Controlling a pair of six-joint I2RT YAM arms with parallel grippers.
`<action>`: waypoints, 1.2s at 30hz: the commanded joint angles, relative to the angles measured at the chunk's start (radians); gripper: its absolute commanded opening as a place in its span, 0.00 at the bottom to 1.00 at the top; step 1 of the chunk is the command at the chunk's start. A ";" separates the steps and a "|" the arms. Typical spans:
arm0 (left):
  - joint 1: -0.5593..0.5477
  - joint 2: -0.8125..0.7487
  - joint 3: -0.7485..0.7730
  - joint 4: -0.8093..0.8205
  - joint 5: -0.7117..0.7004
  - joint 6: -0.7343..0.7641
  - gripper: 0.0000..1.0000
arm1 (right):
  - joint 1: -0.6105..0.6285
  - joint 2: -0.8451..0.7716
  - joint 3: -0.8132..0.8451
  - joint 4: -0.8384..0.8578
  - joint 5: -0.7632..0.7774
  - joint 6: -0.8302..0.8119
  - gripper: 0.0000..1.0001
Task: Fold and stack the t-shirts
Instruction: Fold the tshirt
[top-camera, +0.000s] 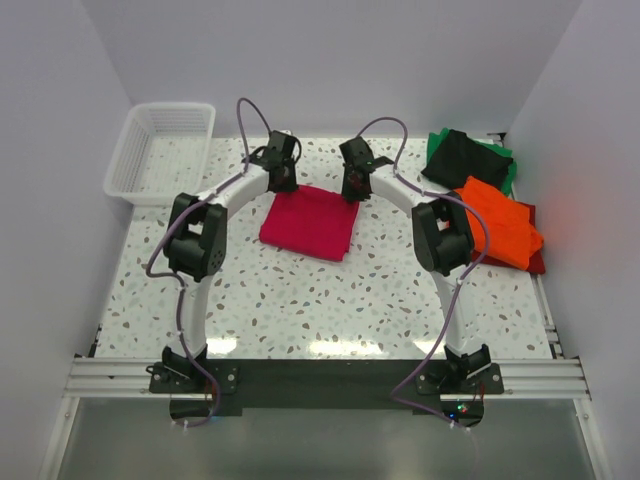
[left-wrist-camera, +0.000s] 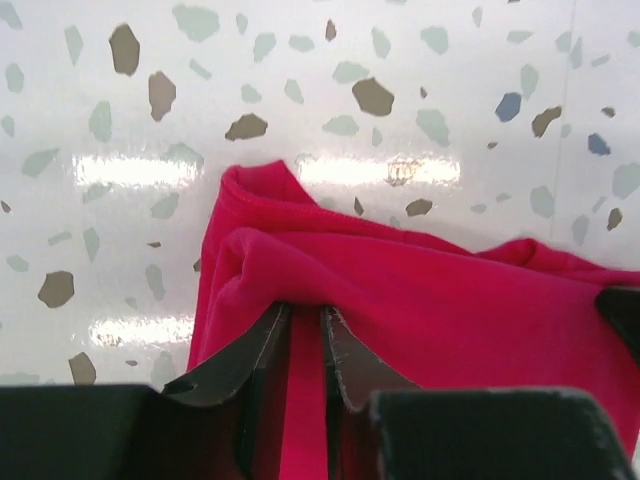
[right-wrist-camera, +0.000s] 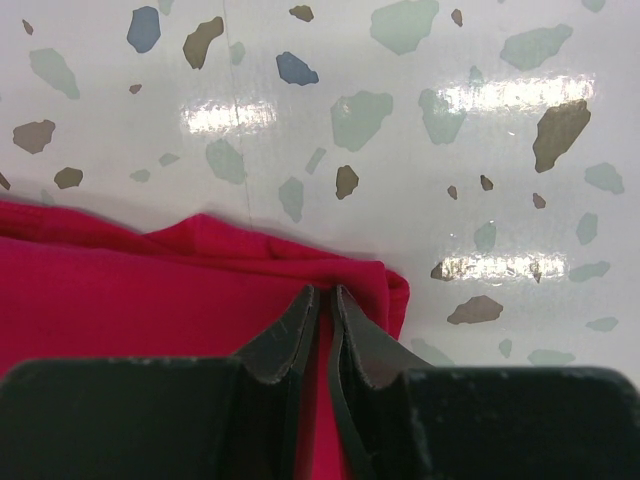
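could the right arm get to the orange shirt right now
Not quite yet: the right gripper is shut on the pink shirt, so it must let go first. After that, likely yes; the orange shirt lies uncovered to its right with nothing between.

Far-left basket (top-camera: 125, 150), central t-shirt (top-camera: 305, 222), far-right stack (top-camera: 495, 225)

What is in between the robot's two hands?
The pink t-shirt. The left hand pinches one far corner and the right hand pinches the other, so its edge runs between them. The top view shows it.
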 joint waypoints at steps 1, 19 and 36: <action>0.009 0.008 0.071 0.026 -0.031 0.020 0.25 | -0.004 0.015 -0.018 -0.024 0.006 0.003 0.13; 0.049 0.249 0.189 -0.045 -0.090 0.004 0.27 | -0.016 0.035 0.017 -0.065 0.017 -0.007 0.13; 0.084 0.168 0.115 0.026 -0.108 0.027 0.27 | -0.057 0.046 0.218 -0.123 0.061 -0.150 0.15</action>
